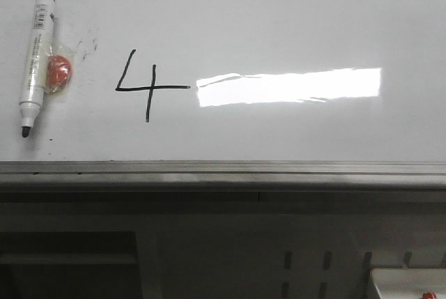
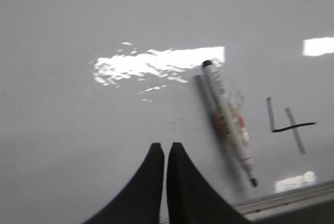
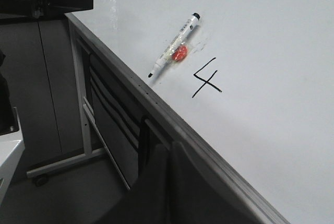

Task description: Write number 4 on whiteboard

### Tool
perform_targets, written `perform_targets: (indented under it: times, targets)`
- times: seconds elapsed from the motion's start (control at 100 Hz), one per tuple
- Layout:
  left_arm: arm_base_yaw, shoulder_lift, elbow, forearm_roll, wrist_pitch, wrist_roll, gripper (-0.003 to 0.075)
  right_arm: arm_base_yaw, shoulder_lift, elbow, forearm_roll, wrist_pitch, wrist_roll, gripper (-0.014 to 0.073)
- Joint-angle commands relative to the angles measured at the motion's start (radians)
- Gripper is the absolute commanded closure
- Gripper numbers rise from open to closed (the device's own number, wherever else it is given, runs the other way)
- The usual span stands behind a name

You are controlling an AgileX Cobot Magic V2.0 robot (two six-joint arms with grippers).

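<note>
1 black number 4 (image 1: pixel 145 87) and 1 uncapped marker (image 1: pixel 34 62) sit on the whiteboard (image 1: pixel 279 20). Both claws, left claw (image 2: pixel 165 153) and right claw (image 3: pixel 169 153), are closed together and empty.

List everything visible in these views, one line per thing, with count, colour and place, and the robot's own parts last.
whiteboard: one, glossy white, fills the scene, with bright glare to the right of the drawn digit.
metal ledge: one, grey, along the board's near edge.
number 4: one, thin black strokes, on the board left of the glare.
marker: one, white barrel with black ends, lying flat on the board left of the 4, tip toward the ledge.
red piece: one, red-orange under clear wrap, touching the marker's barrel on the side toward the 4.
left gripper: one, black, jaws closed and empty, over bare board away from the marker.
right gripper: one, black, jaws closed and empty, by the board's edge.
</note>
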Motion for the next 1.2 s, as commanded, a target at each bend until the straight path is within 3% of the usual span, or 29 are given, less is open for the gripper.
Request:
perform_targets:
  times: [0.0, 0.15, 0.31, 0.51, 1.19]
  targets:
    - [0.078, -0.012, 0.005, -0.032, -0.061, 0.083, 0.0741, -0.007, 0.006, -0.027, -0.007, -0.070, 0.001, 0.0658]
    - [0.205, -0.053, 0.089, -0.101, -0.063, 0.204, 0.0741, -0.007, 0.006, -0.027, -0.007, -0.070, 0.001, 0.0658]
    - [0.258, -0.098, 0.173, -0.101, -0.063, 0.201, 0.0741, -0.007, 0.006, -0.027, -0.007, -0.070, 0.001, 0.0658]
    - [0.269, -0.103, 0.206, -0.119, 0.028, 0.201, 0.0741, -0.007, 0.006, -0.027, -0.007, -0.070, 0.001, 0.0658]
    - [0.269, -0.101, 0.206, -0.119, 0.026, 0.201, 0.0741, -0.007, 0.006, -0.027, -0.007, -0.070, 0.001, 0.0658]
